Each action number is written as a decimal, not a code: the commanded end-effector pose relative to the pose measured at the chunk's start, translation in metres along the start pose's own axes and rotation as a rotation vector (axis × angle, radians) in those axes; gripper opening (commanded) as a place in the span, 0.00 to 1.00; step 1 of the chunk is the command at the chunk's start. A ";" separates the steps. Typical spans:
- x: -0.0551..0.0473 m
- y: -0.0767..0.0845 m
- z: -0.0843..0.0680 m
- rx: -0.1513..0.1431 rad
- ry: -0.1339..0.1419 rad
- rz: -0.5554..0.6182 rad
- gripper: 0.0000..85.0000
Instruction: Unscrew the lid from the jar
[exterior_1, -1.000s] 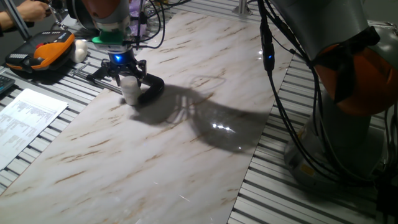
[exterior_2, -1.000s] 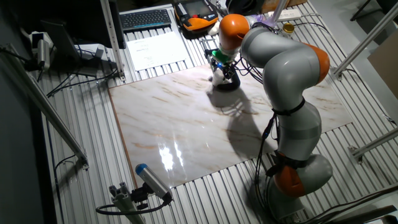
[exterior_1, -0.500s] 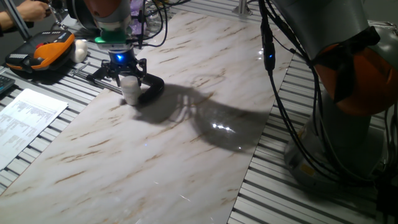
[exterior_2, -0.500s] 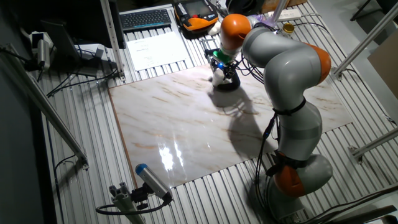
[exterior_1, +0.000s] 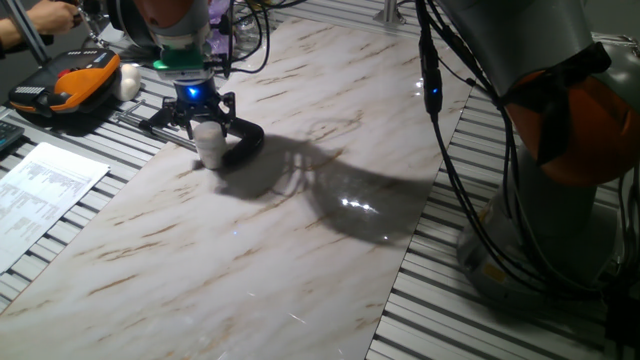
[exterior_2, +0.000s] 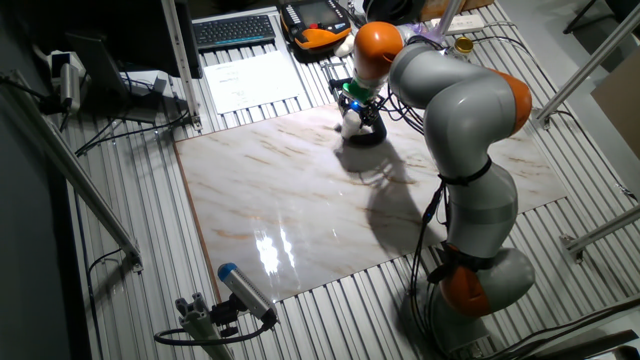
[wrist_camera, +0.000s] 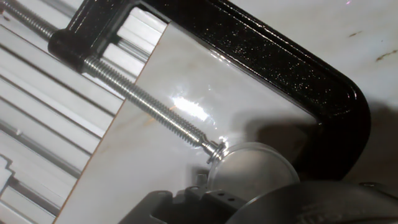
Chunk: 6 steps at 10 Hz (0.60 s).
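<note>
Marble-patterned tabletop (exterior_1: 330, 150) on ribbed metal bench, no legible writing, two-finger gripper (exterior_1: 205, 118) near the far-left edge, closure unclear, directly over small translucent white jar (exterior_1: 210, 146), black C-clamp (wrist_camera: 292, 68) pinning it.

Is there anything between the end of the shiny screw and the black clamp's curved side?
Yes. In the hand view, the round jar sits between the screw tip and the black clamp frame, on the marble.

Grey arm (exterior_2: 455, 95) with orange joints, black cables, black claw (exterior_1: 203, 118).
</note>
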<state>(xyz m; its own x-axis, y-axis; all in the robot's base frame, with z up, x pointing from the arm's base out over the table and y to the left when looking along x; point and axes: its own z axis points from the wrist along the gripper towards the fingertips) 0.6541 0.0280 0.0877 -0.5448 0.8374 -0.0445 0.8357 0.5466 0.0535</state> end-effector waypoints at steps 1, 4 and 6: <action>0.000 0.000 0.000 0.001 0.001 -0.007 0.60; 0.000 0.000 0.000 0.000 0.009 -0.061 0.60; 0.000 0.000 0.000 0.005 0.008 -0.123 0.60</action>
<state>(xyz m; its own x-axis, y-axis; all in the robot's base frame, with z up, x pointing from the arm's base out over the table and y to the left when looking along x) 0.6543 0.0280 0.0881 -0.6424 0.7652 -0.0430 0.7640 0.6438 0.0425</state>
